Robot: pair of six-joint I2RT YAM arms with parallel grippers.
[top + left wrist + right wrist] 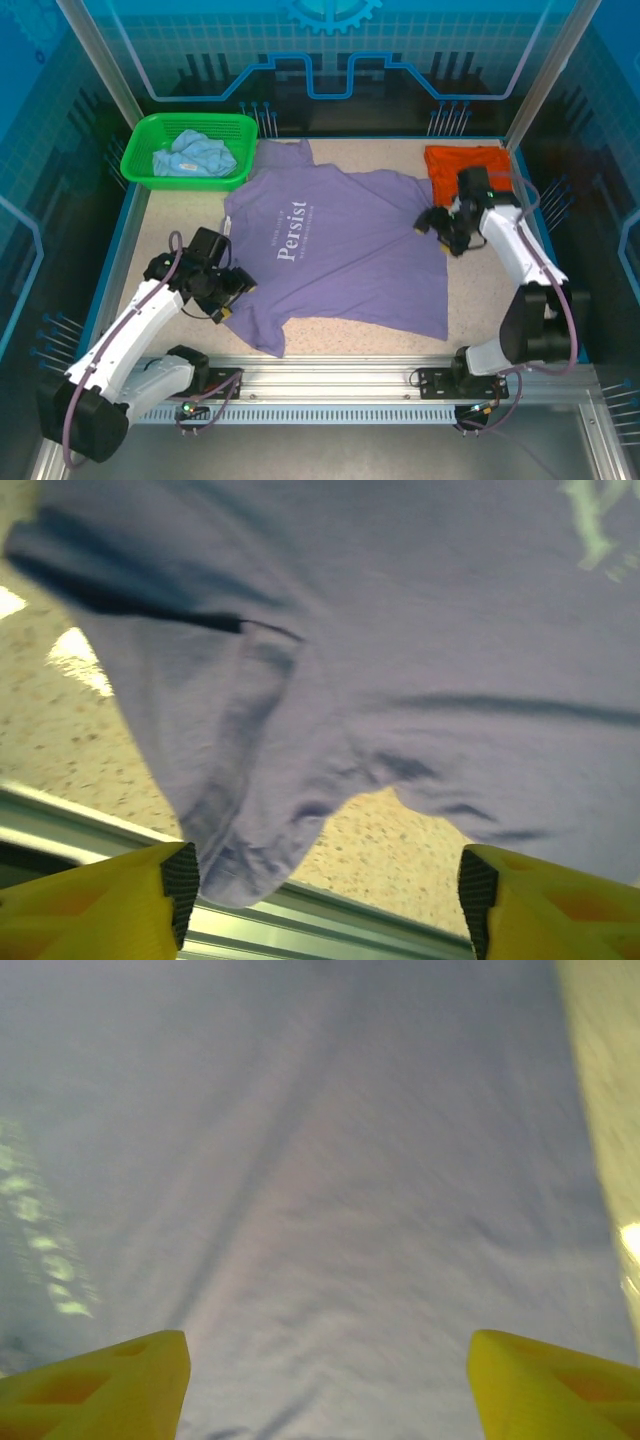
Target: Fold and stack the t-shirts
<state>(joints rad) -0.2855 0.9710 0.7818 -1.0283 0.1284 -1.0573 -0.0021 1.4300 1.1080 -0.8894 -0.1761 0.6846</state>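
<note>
The lavender-purple t-shirt (pixel 340 250) lies spread flat in the middle of the table, its white lettering facing up. My left gripper (pixel 235 292) hovers at the shirt's left sleeve. In the left wrist view its yellow fingers (pixel 120 895) stand wide apart, and the sleeve end (pixel 250 850) lies loose close to the left one. My right gripper (pixel 437 225) is over the shirt's right edge, open, with smooth purple cloth (pixel 330 1190) below it. The orange t-shirt (pixel 465 162) lies folded at the back right. The light blue t-shirt (pixel 195 155) is crumpled in the basket.
A green plastic basket (pixel 140 150) stands at the back left corner. A metal rail (pixel 350 375) runs along the near table edge, close to the left gripper. Speckled tabletop (pixel 180 215) shows bare to the left of the purple shirt.
</note>
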